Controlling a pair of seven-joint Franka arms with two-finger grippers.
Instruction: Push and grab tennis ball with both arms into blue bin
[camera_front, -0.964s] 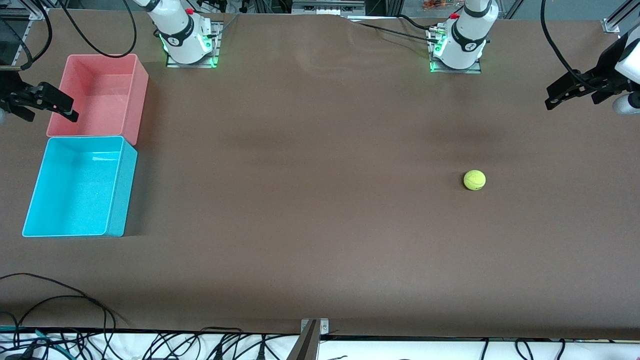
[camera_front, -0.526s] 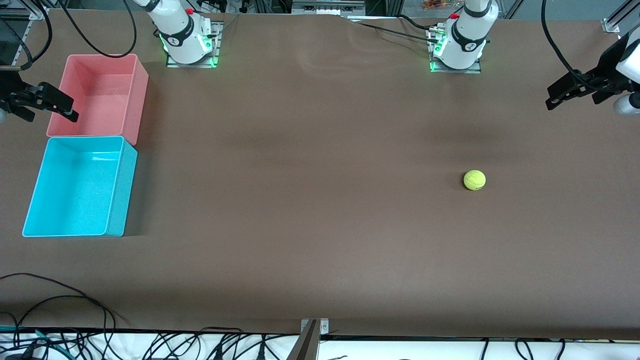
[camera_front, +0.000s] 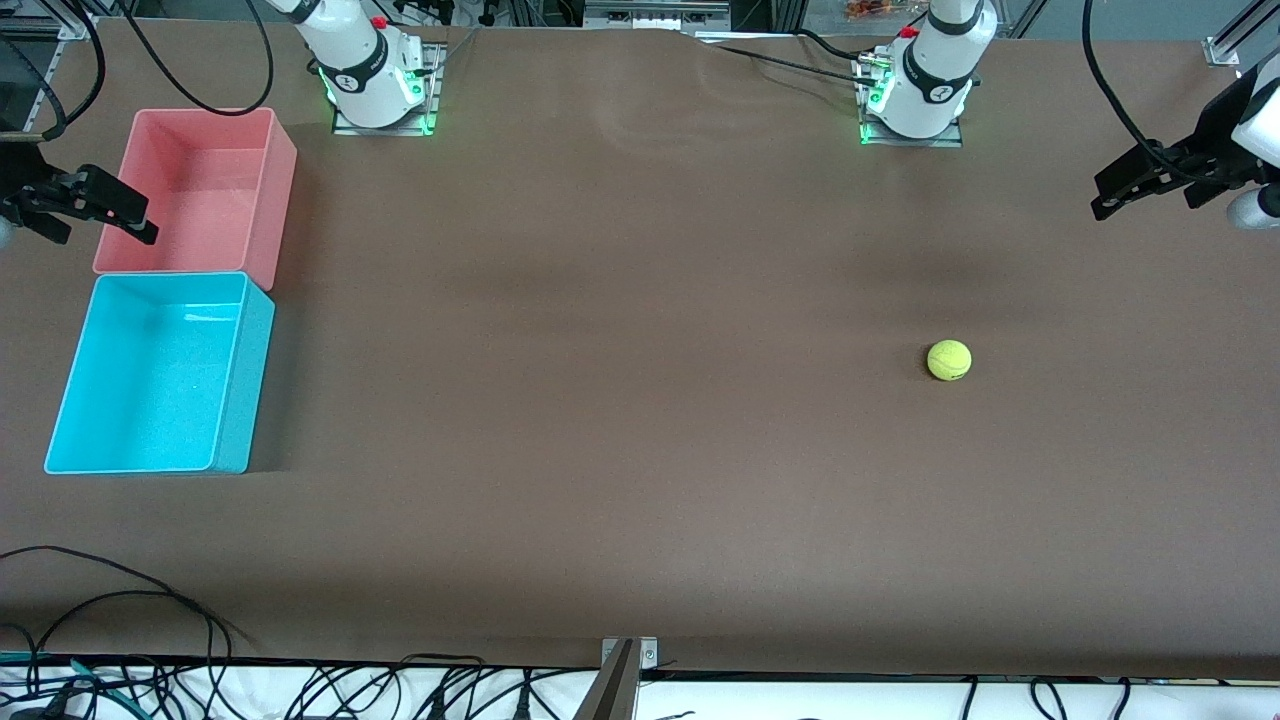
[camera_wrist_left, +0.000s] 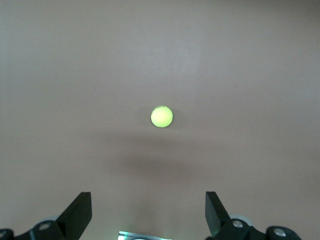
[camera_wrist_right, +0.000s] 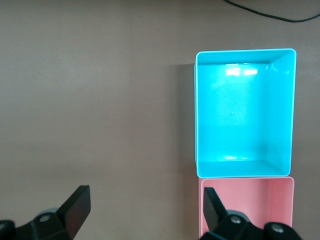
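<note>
Yellow-green fuzzy tennis ball (camera_front: 949, 360) sits alone on the brown table (camera_front: 620, 400), toward the left arm's end, well apart from both bins; the left wrist view shows it too (camera_wrist_left: 161, 117), resting on bare tabletop ahead of the fingers. Bright cyan-blue rectangular plastic bin (camera_front: 160, 372) sits at the right arm's end, nothing inside, speckled floor showing. Same-sized pink plastic bin (camera_front: 205, 190) touches it end to end, farther from the front camera. Left gripper (camera_front: 1140, 185), black two-finger, hangs in the air over the table edge at the left arm's end, fingers spread wide (camera_wrist_left: 77, 215), nothing between them. Right gripper (camera_front: 85, 205), also black, hangs just beside the pink bin over its outer edge, fingers wide apart (camera_wrist_right: 75, 207), holding nothing; the right wrist view looks down on the blue bin (camera_wrist_right: 244, 112) and a corner of the pink bin (camera_wrist_right: 250, 205). Black cables (camera_front: 110, 600) trail along the table edge nearest the front camera.
</note>
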